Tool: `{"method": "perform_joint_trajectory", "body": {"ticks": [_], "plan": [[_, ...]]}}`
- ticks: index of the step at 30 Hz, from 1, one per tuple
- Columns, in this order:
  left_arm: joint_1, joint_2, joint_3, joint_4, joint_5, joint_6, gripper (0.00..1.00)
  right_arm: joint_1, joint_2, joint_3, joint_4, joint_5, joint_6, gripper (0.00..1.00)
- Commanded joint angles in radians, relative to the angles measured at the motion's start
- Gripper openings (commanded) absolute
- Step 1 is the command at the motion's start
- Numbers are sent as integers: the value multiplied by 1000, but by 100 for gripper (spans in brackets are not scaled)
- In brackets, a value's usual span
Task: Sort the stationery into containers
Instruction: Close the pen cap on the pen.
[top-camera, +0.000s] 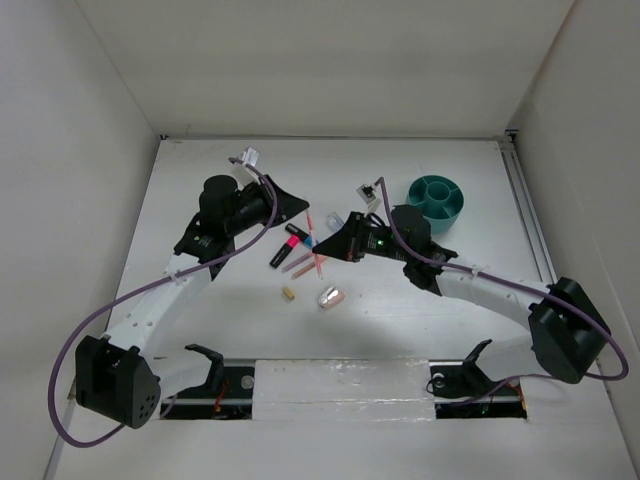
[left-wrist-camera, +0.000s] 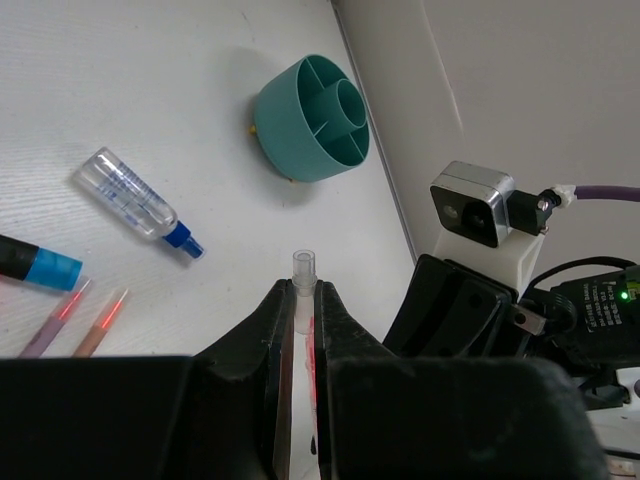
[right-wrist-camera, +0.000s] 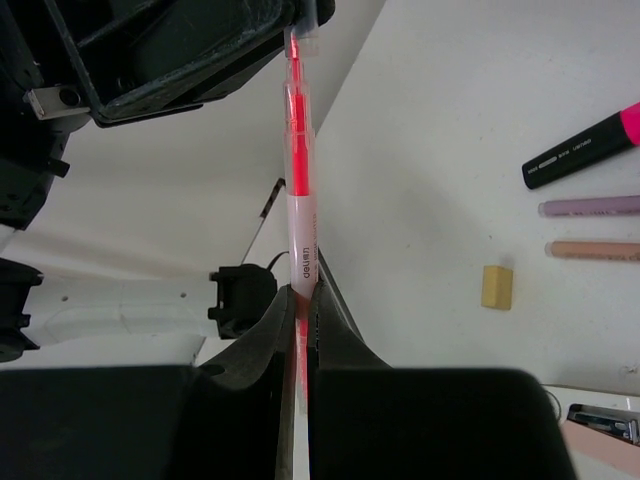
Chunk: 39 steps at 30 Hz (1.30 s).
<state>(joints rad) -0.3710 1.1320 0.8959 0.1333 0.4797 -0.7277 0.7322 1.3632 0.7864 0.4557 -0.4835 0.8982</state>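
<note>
Both grippers are shut on one thin pink pen (right-wrist-camera: 299, 200), held above the table. My left gripper (left-wrist-camera: 303, 292) clamps its clear-tipped end; my right gripper (right-wrist-camera: 302, 298) clamps it near the middle. In the top view the left gripper (top-camera: 300, 208) and the right gripper (top-camera: 322, 235) meet over the stationery pile. On the table lie a black marker with a pink cap (top-camera: 285, 246), a black marker with a blue cap (left-wrist-camera: 40, 268), a clear blue-capped tube (left-wrist-camera: 135, 200), a thin purple pen, a thin orange pen, a tan block (top-camera: 288, 293) and a silver-pink oval piece (top-camera: 331, 296). The teal bowl (top-camera: 445, 215) stands at the back right.
The teal bowl's wall (left-wrist-camera: 285, 125) lies beside the right side wall, and its compartments look empty. White walls close in the table on the left, back and right. The tan block also shows in the right wrist view (right-wrist-camera: 497, 286).
</note>
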Motion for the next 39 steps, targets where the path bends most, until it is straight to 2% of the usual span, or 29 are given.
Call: {"method": "perform_joint_trajectory", "body": {"ticks": [1,27,39], "plan": [[6,-6,-14,52,33,-6,0,-8,7,16,95,-21,13,0],[-8,-38,-51,98,39,5,0,-27,36,54,144,-12,85,0],[-8,-38,-69,108,30,-4,0,-27,77,36,365,-21,199,0]]}}
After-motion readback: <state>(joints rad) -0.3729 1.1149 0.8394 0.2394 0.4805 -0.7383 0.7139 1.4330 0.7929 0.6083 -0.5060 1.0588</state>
